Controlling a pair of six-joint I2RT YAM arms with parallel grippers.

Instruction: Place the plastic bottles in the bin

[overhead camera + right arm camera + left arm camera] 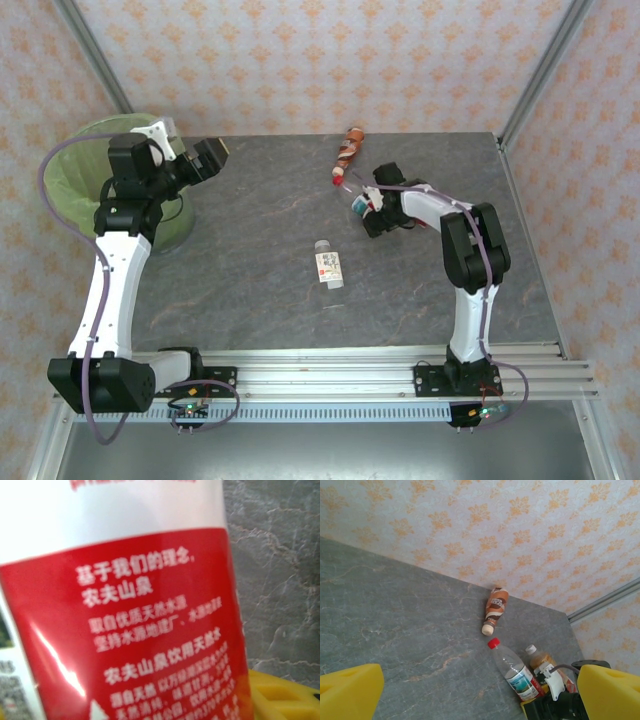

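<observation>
Left arm [108,290] and right arm [466,320]: white links, black joint housings, lilac cables [42,190]; gripper fingers [350,692] yellow, seemingly plastic.

The bin [70,150], round and lined with a pale green bag, stands behind the left pincer [218,157], on its wrist side. A red-capped clear bottle [512,672] with a red and white label lies on the worktop [260,220], its base end at the right pincer [366,207]. An amber bottle [543,661] with a white cap lies alongside it. A brown-red bottle [347,149] lies just beyond that pincer. A white-capped clear bottle [328,266] lies on its side, apart from the right pincer, on its near left.
</observation>
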